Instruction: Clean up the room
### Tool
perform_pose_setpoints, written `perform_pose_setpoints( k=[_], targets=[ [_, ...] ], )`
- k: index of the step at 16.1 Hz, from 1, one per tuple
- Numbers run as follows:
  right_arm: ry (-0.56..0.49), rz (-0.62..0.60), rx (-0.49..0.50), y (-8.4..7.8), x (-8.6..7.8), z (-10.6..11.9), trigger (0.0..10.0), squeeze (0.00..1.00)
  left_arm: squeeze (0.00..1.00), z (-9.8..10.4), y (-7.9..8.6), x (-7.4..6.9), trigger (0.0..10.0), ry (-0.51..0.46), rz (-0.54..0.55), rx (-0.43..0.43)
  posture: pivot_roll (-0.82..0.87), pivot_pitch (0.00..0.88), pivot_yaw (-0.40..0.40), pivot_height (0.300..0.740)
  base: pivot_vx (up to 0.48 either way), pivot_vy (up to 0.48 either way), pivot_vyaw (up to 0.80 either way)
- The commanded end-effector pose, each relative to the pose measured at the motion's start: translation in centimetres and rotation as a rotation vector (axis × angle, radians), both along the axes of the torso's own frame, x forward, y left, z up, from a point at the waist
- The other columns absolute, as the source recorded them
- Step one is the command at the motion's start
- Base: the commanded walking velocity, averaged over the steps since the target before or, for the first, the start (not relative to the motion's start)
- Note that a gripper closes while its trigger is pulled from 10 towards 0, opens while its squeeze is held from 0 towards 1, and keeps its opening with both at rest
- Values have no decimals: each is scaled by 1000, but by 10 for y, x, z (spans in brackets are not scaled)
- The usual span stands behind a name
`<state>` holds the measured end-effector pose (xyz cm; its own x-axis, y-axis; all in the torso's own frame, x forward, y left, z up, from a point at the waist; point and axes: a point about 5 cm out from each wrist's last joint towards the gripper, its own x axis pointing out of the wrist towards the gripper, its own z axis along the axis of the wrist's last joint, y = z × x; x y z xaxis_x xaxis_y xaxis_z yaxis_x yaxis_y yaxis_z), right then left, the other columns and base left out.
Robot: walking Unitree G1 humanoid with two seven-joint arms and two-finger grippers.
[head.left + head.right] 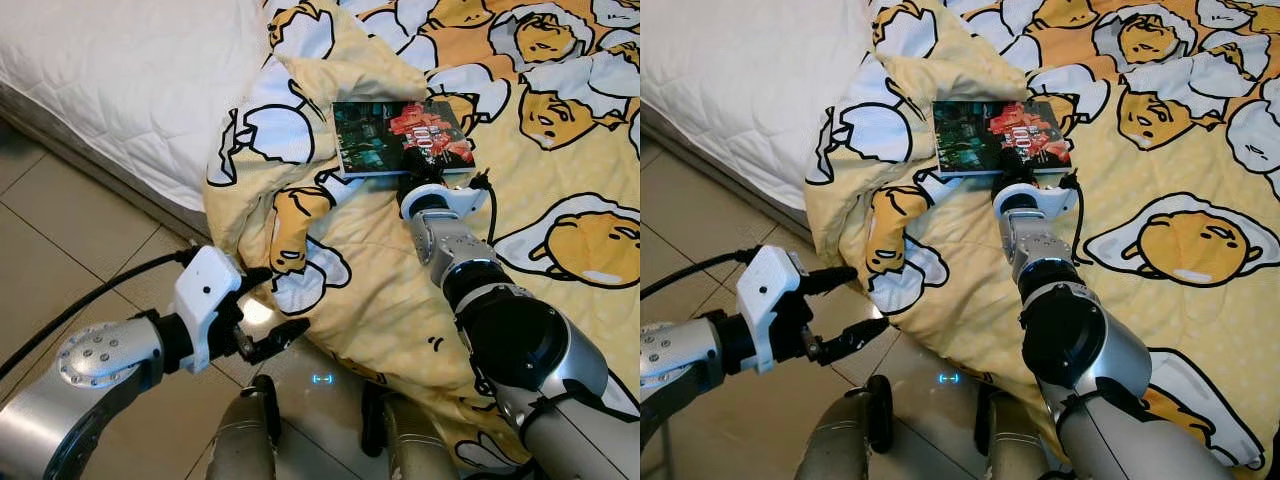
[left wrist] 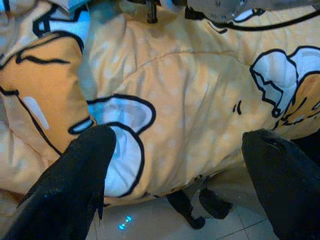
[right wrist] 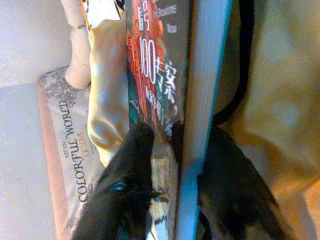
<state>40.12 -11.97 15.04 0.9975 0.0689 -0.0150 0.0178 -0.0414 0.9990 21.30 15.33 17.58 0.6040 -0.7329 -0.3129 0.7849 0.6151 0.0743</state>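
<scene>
Early in the cleanup, by my read — nothing looks put away yet.

Right end effector (image 1: 418,181) is at upper centre of the head view, clamped on the near edge of the book (image 1: 398,136). In the right wrist view one black finger (image 3: 131,165) lies on the cover and the other sits under the page block, so it's grasping the book. The book lies on the yellow egg-print blanket (image 1: 380,290) on the bed. Can't tell whether it has lifted off the blanket at all.

Left end effector (image 1: 262,312) is at lower left of the head view, fingers spread and holding nothing. It hangs over the floor tiles (image 1: 60,260) just beside the blanket corner that droops off the bed edge. In the left wrist view both fingers frame that blanket fold with a wide gap between them.

Done: book gripped. Left, as I judge it — carry the book somewhere proper, then probably pull the hanging blanket back up onto the mattress (image 1: 120,70).

Count:
- 1 book in the grip
- 1 blanket, bunched at upper centre, corner touching or nearly touching the floor
- 1 white quilted mattress, bare at upper left
- 2 arms, 2 end effectors
- 1 flat printed item reading "COLORFUL WORLD" (image 3: 67,150), seen past the book in the right wrist view; can't say what it is
</scene>
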Motion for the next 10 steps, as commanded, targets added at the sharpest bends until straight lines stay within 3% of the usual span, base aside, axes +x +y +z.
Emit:
perform_pose_setpoints(
  k=[1, 5, 10],
  targets=[
    [30, 3, -12, 1, -3, -9, 0, 0, 1000, 0, -3, -4, 10000, 12, -15, 8, 282, 368, 22, 740, 0, 0, 0],
    [29, 6, -16, 2, -4, -10, 0, 0, 1000, 2, -3, -2, 10000, 1, -14, 12, 279, 359, 21, 740, 0, 0, 0],
    [-47, 53, -54, 0, -4, -7, 0, 0, 1000, 6, 19, 14, 10000, -110, 93, 10, 224, 247, 1, 740, 0, 0, 0]
  ],
)
